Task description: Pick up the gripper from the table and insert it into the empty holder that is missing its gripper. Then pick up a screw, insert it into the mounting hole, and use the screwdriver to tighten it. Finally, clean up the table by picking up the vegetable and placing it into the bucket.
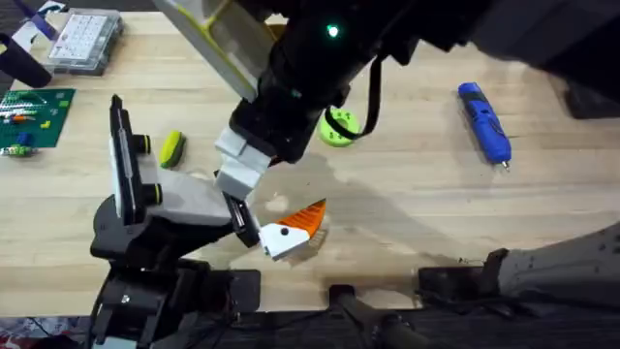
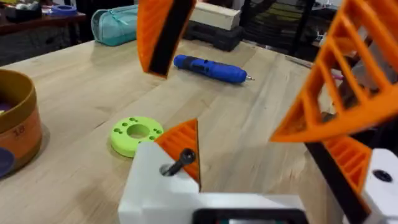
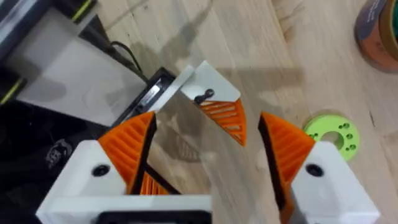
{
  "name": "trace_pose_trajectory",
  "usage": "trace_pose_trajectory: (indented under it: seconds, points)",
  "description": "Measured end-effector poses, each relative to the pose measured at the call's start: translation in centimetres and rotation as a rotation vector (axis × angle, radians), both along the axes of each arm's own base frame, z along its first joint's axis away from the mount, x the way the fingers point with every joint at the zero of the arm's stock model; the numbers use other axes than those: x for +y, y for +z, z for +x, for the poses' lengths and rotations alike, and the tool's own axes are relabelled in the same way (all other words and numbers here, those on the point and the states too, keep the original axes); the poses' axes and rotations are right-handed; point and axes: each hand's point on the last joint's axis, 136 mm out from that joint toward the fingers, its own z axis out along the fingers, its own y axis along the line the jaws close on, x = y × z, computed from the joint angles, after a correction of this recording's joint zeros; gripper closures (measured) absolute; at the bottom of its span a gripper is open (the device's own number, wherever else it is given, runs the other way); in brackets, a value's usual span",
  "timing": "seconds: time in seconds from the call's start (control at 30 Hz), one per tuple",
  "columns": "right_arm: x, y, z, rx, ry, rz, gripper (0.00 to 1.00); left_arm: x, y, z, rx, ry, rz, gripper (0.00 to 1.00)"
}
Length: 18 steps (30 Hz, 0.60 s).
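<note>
Dark and bulky under the overhead camera, an arm hangs over the table's middle. Below it, the holder [image 1: 179, 199], smooth pale plastic with black plates, already carries the gripper [image 1: 291, 231], a white block with an orange ribbed tip and a dark screw [image 3: 204, 97] standing in its hole, apparently untightened. Both the left gripper [image 2: 249, 68] and the right gripper [image 3: 205, 149] are spread and empty. Far right lies the glossy blue screwdriver [image 1: 483, 121]; the yellow-green vegetable [image 1: 172, 147] waits left, outside the orange-brown bucket [image 2: 15, 121].

Pale wooden table [image 1: 407, 204]; teal bag [image 2: 115, 26] on it behind.
</note>
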Motion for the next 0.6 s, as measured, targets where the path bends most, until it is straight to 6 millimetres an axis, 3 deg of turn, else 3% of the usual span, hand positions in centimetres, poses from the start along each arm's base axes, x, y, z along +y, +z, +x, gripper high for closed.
trace_pose_trajectory:
  seconds: [0.23, 0.6]
  points:
    - [1.0, -1.0, 0.5, 0.001, -0.004, -0.003, 0.094, 0.0, 0.0, 0.0, 0.0, 0.0, 0.0, 0.015]
    - [1.5, -1.9, 0.8, 0.007, -0.006, -0.016, 0.337, 0.0, 0.0, 0.0, 0.0, 0.0, 0.0, 0.015]
